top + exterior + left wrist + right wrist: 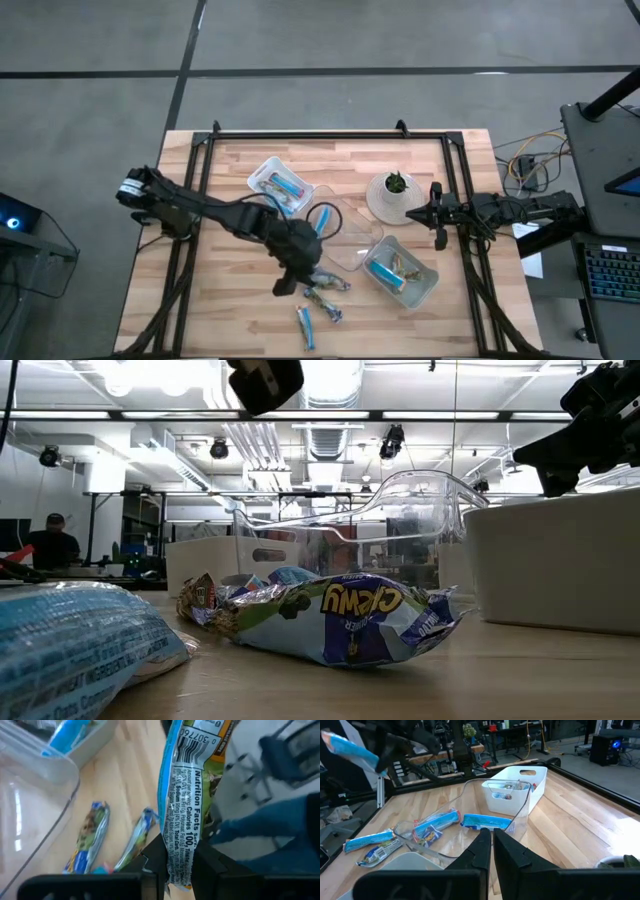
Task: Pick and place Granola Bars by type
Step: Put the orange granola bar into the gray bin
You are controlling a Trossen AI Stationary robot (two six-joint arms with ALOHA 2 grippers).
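My left gripper (177, 870) is shut on a granola bar (187, 795) with a blue-edged wrapper and a white nutrition label, raised above the table's near middle. The right wrist view shows that bar (350, 747) high in the air. A few more granola bars (325, 287) lie loose on the wood below it, and one blue bar (487, 822) lies in the clear tray (345, 238). My right gripper (492, 845) waits shut at the table's right side, beside a white bowl (392, 197). My left gripper pinches one end of the bar (176, 862) between its two fingers (150, 862). The bar runs on past the fingertips, along the fingers. It is lifted clear of the table and of the other bars.
A white bin (275, 183) with blue bars stands far left of centre, and another white bin (402, 272) with bars stands near right. The white bowl holds a small plant. A black frame runs along the table's far and side edges.
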